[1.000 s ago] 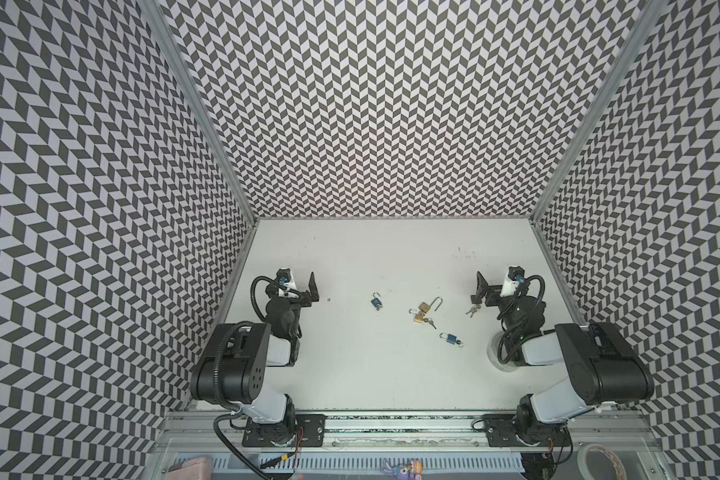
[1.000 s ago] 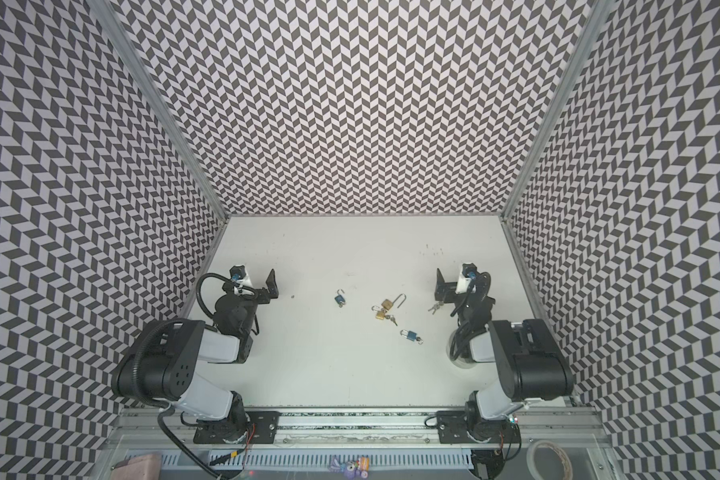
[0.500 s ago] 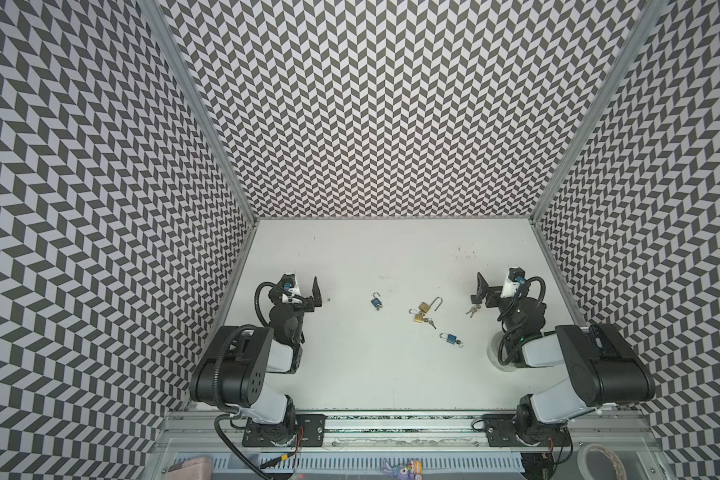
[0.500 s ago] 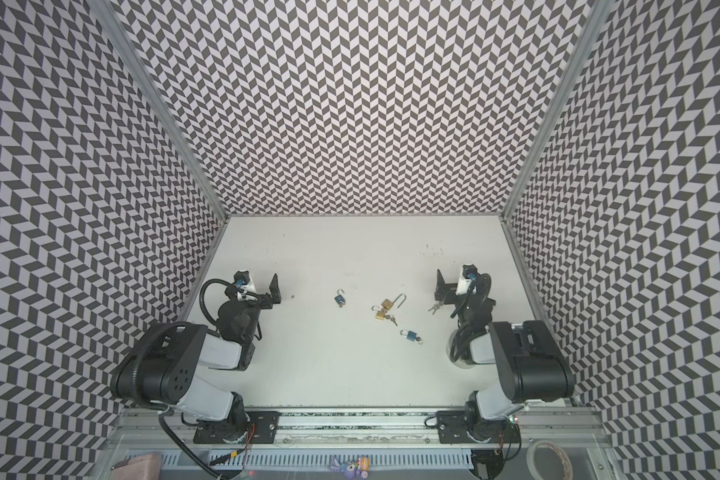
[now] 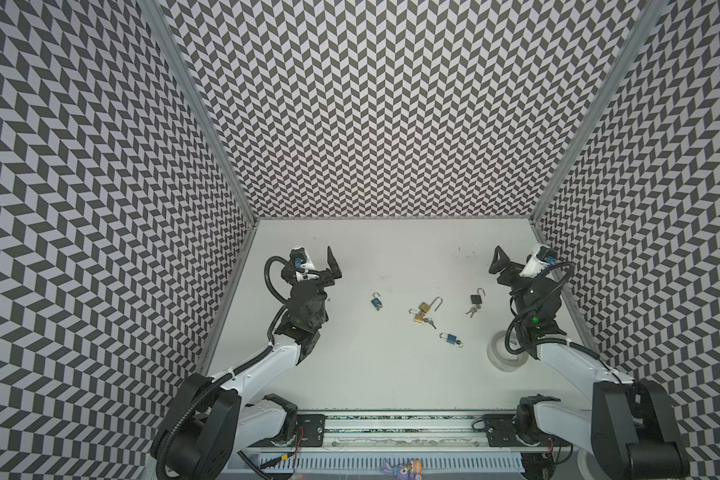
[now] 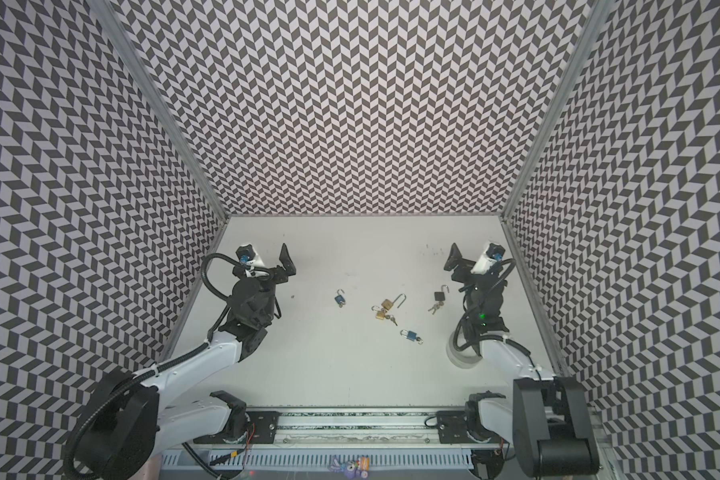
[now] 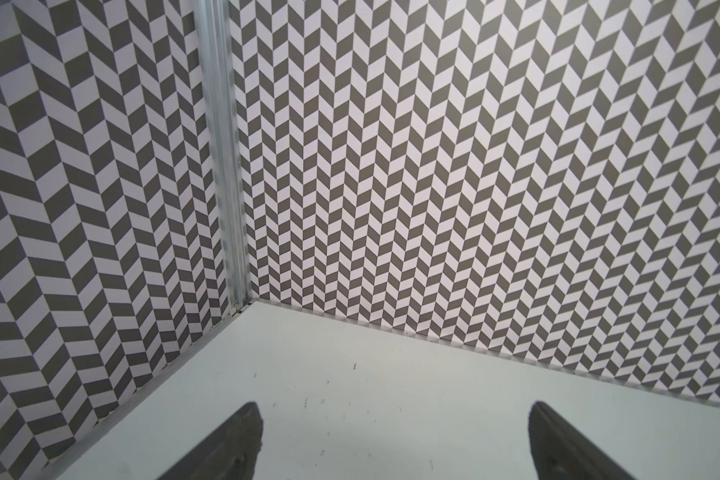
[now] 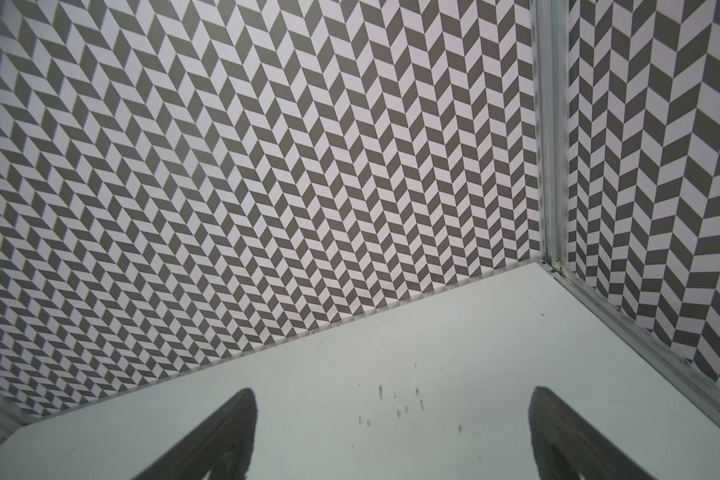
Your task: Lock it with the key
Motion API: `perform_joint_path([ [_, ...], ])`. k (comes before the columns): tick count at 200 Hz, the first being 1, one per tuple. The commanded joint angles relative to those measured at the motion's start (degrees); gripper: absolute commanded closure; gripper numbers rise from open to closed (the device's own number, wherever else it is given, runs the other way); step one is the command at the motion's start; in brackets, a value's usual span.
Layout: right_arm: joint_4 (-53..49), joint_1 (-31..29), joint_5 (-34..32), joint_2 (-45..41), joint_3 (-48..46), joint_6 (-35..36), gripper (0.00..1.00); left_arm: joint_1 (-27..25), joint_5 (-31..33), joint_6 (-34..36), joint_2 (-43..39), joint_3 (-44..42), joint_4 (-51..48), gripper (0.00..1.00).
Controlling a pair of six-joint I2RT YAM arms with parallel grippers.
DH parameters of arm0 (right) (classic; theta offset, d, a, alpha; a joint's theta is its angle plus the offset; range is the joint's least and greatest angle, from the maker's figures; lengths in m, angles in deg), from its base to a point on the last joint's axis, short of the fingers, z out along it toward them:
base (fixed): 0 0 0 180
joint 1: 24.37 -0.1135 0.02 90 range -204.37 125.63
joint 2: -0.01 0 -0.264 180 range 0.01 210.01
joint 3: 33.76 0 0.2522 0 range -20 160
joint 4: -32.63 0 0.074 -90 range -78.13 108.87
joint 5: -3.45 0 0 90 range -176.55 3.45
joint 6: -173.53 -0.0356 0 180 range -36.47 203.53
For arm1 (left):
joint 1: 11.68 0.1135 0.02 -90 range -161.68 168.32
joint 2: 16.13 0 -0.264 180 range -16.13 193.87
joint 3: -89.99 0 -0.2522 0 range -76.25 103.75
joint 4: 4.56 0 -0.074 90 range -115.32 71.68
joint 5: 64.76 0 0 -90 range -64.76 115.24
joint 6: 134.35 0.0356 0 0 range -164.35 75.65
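Several small padlocks lie mid-table in both top views. A blue padlock (image 5: 376, 302) (image 6: 340, 298) with an open shackle lies nearest my left gripper (image 5: 330, 266) (image 6: 287, 262). Two brass padlocks (image 5: 424, 308) (image 6: 387, 304) lie in the centre, and a key (image 5: 431, 322) (image 6: 392, 319) sits at the smaller one. A second blue padlock (image 5: 449, 337) (image 6: 410, 335) has a key at its end. A black padlock (image 5: 476, 299) (image 6: 440, 296) lies beside a loose key bunch (image 5: 473, 310) (image 6: 435, 308), close to my right gripper (image 5: 498, 261) (image 6: 453, 258). Both grippers (image 7: 393, 419) (image 8: 391, 405) are open, empty and raised.
A roll of clear tape (image 5: 506, 354) (image 6: 461, 354) lies on the white table (image 5: 391, 374) under my right arm. Chevron-patterned walls close in the left, back and right sides. Both wrist views show only bare table and the back corners.
Both grippers have lifted and moved toward the back wall, mostly in the last half second. The black padlock beside the right gripper now shows fully. The locks and keys have not moved.
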Motion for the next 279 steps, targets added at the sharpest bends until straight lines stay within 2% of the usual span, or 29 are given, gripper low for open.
perform_joint_path([
  [1, 0.9, 0.1, 0.6, -4.6, -4.9, -12.1, 0.0, -0.1, 2.2, -16.8, -0.3, 5.2, -23.7, 0.0],
  [20, 10.7, 0.2, 0.2, -7.0, -9.6, -16.4, 0.0, 0.2, -3.0, -20.6, -1.7, 6.2, -27.9, 0.0],
  [29, 7.2, 0.2, 0.8, -8.0, -8.1, -16.6, 0.0, 0.3, -6.5, -21.7, -3.4, 5.7, -28.1, 0.0],
  [40, -1.9, 0.2, 2.1, -8.4, -3.9, -16.5, 0.0, 0.5, -10.1, -22.4, -5.3, 5.1, -27.9, 0.0],
  [53, -8.4, 0.0, 6.8, -7.2, 0.0, -15.1, 0.0, 1.1, -14.8, -23.4, -6.9, 4.8, -27.9, 0.0],
  [71, -3.6, -0.7, 17.4, -4.8, -0.3, -13.4, 0.01, 1.4, -20.7, -23.1, -7.4, 5.5, -28.8, 0.0],
  [90, -5.0, -4.8, 22.2, -1.5, 1.8, -10.5, 0.0, 1.4, -24.2, -24.2, -6.8, 6.4, -30.7, 0.0],
  [132, -18.9, -20.5, 16.8, 4.6, 8.6, -0.6, 0.04, 1.2, -33.5, -26.1, -7.9, 2.5, -29.8, 0.0],
  [156, -24.6, -26.7, 16.4, 8.4, 11.3, 3.2, 0.07, 1.3, -35.4, -27.2, -10.1, -0.7, -30.0, 0.0],
  [177, -30.0, -30.3, 13.9, 11.5, 14.0, 4.2, 0.13, 1.8, -35.9, -27.5, -12.4, -2.8, -30.2, 0.0],
  [207, -40.4, -35.0, 9.5, 17.5, 20.5, 4.2, 0.22, 5.6, -39.5, -28.1, -13.9, -4.2, -30.1, 0.0],
  [236, -43.8, -38.2, 9.8, 24.2, 25.5, 4.4, 0.25, 9.3, -42.2, -27.8, -14.3, -4.9, -29.7, 0.0],
  [266, -47.1, -42.7, 3.8, 31.6, 33.0, 1.8, 0.3, 15.2, -47.0, -27.9, -15.4, -5.3, -30.4, 0.0],
  [279, -46.9, -44.7, 2.9, 34.5, 35.7, 0.3, 0.32, 16.4, -47.3, -27.4, -16.5, -4.8, -32.1, 0.0],
])
